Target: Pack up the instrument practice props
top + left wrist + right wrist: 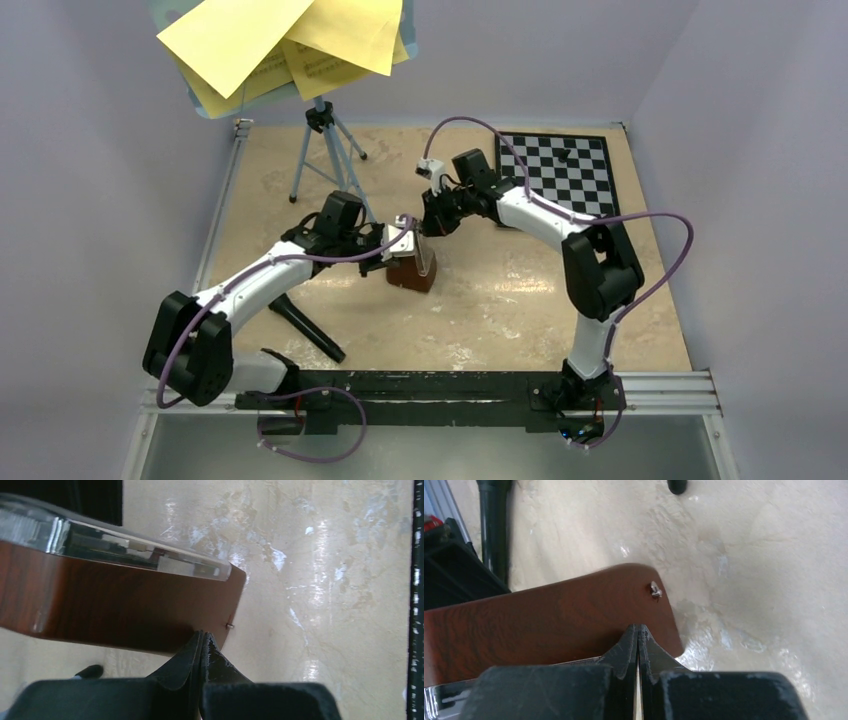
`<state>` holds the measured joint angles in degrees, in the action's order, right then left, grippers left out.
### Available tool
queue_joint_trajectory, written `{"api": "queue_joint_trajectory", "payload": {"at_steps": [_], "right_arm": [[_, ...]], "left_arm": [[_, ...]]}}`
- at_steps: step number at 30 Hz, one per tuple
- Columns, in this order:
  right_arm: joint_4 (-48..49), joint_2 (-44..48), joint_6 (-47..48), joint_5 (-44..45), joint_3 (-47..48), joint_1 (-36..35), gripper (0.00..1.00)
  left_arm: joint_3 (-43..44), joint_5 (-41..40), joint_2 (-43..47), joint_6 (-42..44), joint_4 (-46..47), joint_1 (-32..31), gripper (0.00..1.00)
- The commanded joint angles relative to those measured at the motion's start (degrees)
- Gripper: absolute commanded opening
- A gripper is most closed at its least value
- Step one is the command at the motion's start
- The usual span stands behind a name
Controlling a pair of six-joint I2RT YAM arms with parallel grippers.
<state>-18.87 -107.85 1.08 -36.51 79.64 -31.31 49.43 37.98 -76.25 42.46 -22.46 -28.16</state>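
Beige marbled tabletop between pale lilac walls, with packing, as we judge it, barely begun. Nothing is stowed, and no box or bag shows in any view.

Left gripper: fingers pressed flat together with nothing between them. Their tip meets the lower edge of the metronome, beside a small metal pin near the corner.

Right gripper: likewise closed on itself, its tip against a wooden side of the metronome, below a pin. We read both as touching the body rather than pinching it, so it is flanked, not held.

The metronome stands on the tabletop at the centre, between the two arms. Its clear front cover catches the light.

Farther out, a black rod lies on the table at near left. At far left the music stand is still upright on its spread legs, and the yellow pages lie loosely across its top. A chessboard rests at far right, right beside the right arm.

All three props remain to be gathered. We would expect the metronome to be secured first, since both arms are already at it.
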Motion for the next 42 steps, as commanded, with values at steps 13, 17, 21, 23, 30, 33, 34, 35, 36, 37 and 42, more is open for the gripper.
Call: {"api": "queue_joint_trajectory", "payload": {"at_steps": [13,17,21,23,30,33,34,35,36,37,42], "right_arm": [[-4.3,11.0,3.9,1.3,-6.3,2.0,0.00],[-10.0,14.9,6.9,-1.0,-6.0,4.5,0.00],[-12.9,19.6,11.3,-2.0,-4.6,5.1,0.03],[-10.6,20.9,11.5,-3.0,-3.6,5.2,0.07],[-11.7,13.3,17.4,-1.8,5.9,5.2,0.07],[-9.2,6.3,13.4,3.1,9.4,5.2,0.00],[-8.4,5.3,11.7,3.8,9.7,5.1,0.00],[-8.3,4.7,10.0,4.1,10.0,5.1,0.00],[-8.2,4.5,9.0,3.6,9.7,5.2,0.00],[-7.9,4.8,8.3,3.4,9.1,5.2,0.00],[-7.1,8.2,6.2,1.8,3.6,4.7,0.00]], "left_arm": [[6.3,-2.7,-4.5,4.0,2.4,5.4,0.31],[2.3,0.5,1.1,6.9,-7.5,7.2,0.64],[2.0,0.6,3.0,2.4,-14.3,7.1,0.69],[2.3,-1.3,2.8,-5.2,-13.6,6.9,0.68],[-0.3,5.4,4.0,-11.4,-10.2,3.5,0.61],[0.8,3.9,0.4,-14.6,-1.4,0.6,0.53],[2.1,1.7,-1.4,-16.1,-0.2,0.3,0.52],[3.4,-1.1,-3.0,-17.8,1.0,0.2,0.52],[4.3,-3.7,-4.1,-19.0,3.0,0.2,0.54],[4.7,-6.1,-4.8,-19.4,4.9,0.2,0.56],[4.9,-11.1,-6.9,-14.6,12.3,0.8,0.65]]}}
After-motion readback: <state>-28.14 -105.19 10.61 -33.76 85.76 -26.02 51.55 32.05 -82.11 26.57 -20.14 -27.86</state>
